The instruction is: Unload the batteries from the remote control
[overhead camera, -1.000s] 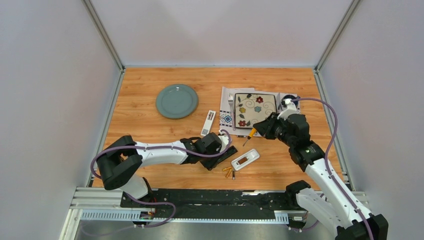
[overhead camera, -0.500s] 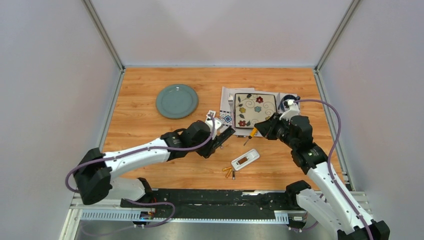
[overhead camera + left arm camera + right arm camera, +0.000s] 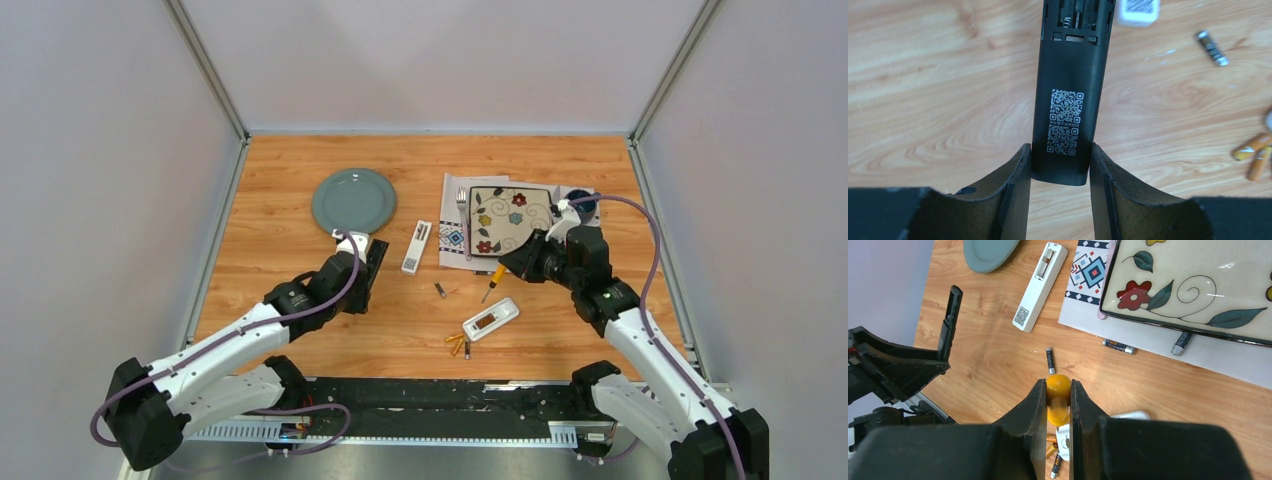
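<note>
The left gripper [image 3: 1060, 150] is squeezed tight on the bottom end of the black remote [image 3: 1066, 100]. The remote's back faces up, so its battery slot at 12 o'clock in the wrist view is out in the open. The bit that shows looks empty. The right gripper [image 3: 1058, 385] is pinched shut on the orange screwdriver [image 3: 1057, 414], I think to keep it ready for poking. One dark battery [image 3: 440, 291] lies alone near the table's middle, at 3 o'clock from the black remote and well apart from it. The gold batteries [image 3: 456, 343] lie together at 6 o'clock, just beside a white remote [image 3: 491, 319]. The table [image 3: 280, 180] is smooth orange-brown wood, so round batteries could roll. Plain pale walls [image 3: 420, 60] stand on three sides.
</note>
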### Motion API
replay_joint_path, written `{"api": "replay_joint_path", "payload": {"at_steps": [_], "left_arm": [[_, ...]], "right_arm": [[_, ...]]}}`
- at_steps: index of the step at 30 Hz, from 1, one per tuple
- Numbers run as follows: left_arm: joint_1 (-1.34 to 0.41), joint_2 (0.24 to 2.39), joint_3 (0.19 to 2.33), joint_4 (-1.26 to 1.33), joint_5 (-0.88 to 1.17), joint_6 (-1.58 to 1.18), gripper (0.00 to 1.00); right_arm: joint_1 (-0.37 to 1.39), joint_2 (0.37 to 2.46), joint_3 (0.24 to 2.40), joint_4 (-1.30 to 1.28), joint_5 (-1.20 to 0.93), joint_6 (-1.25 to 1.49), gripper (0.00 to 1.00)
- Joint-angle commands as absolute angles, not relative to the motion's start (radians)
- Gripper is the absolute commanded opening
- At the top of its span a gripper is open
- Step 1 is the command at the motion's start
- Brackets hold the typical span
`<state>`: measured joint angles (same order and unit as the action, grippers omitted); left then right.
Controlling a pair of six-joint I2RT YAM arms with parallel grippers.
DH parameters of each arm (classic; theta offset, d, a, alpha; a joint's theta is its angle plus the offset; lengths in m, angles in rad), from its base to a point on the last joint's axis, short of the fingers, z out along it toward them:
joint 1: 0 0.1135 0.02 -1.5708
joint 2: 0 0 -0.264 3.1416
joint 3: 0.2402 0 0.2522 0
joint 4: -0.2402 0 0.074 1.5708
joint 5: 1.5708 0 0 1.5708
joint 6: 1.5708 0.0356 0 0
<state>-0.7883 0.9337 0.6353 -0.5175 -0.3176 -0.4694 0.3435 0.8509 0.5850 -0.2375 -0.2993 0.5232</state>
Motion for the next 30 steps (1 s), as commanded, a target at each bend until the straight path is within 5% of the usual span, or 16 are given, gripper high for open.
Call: {"api": "replay_joint_path", "payload": {"at_steps": [1,21,28,30], "left_arm": [[-0.758,0.925,0.594,-0.583,-0.354,-0.552,0.00],[-0.749,1.170,0.620,-0.522,-0.330,-0.534,0.00],[-0.749,1.178,0.623,-0.514,-0.302,-0.520,0.16],[-0.749,1.178,0.623,-0.505,-0.292,-0.514,0.38]], "right_arm": [[0.341,0.873,0.575,-0.152,-0.345,0.518,0.00],[0.341,0.903,0.543,-0.132,-0.380,0.525,0.00],[0.341,0.916,0.546,-0.129,-0.385,0.525,0.00],[0.341,0.916,0.546,-0.129,-0.385,0.522,0.00]]}}
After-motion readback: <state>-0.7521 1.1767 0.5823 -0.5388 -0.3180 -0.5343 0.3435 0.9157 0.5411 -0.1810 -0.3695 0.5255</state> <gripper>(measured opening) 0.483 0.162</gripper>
